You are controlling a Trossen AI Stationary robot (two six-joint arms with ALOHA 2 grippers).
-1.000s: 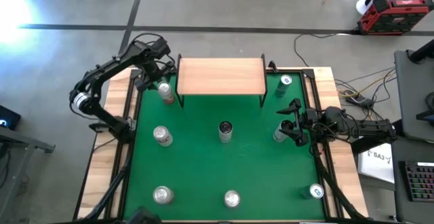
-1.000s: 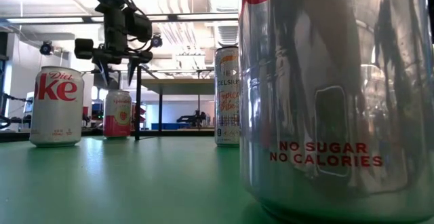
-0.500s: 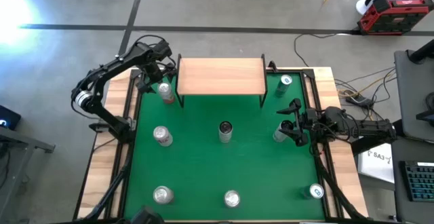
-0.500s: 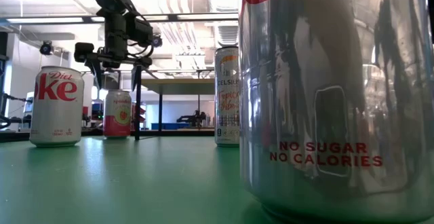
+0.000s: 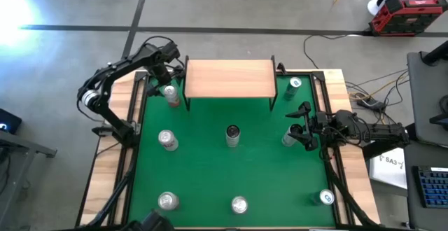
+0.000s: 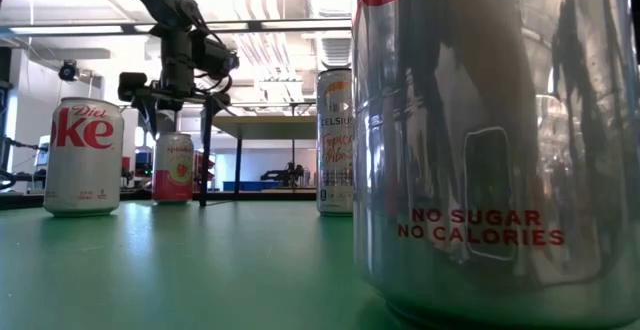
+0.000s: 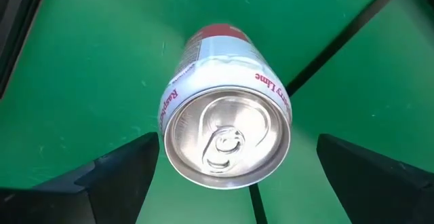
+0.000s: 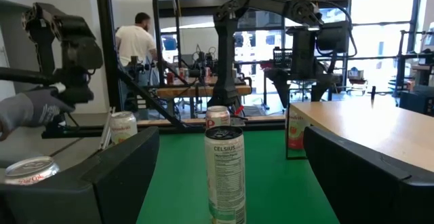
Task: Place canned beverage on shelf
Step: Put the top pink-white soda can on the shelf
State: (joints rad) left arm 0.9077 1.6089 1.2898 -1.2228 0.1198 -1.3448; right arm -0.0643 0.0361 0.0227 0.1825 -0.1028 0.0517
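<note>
A pink-and-white can (image 5: 170,95) stands upright on the green mat by the shelf's front left leg; it also shows in the low view (image 6: 173,168) and from above in the left wrist view (image 7: 227,132). The light-wood shelf (image 5: 227,78) stands at the far middle. My left gripper (image 6: 178,110) hangs open right over this can, pointing down, one finger on each side of its top, apart from it. My right gripper (image 5: 299,127) is open at the mat's right edge, level, beside a silver can (image 5: 288,138); I cannot tell whether it touches that can.
A tall Celsius can (image 5: 232,135) stands mid-mat. Other cans stand at the left (image 5: 166,141), near left (image 5: 166,201), near middle (image 5: 239,204), near right (image 5: 326,197) and far right (image 5: 294,84). A person (image 8: 135,44) stands in the room beyond the table.
My left gripper has come down a little and shifted toward the shelf, so that it now hangs centred over the pink can. The can has stayed where it was.
</note>
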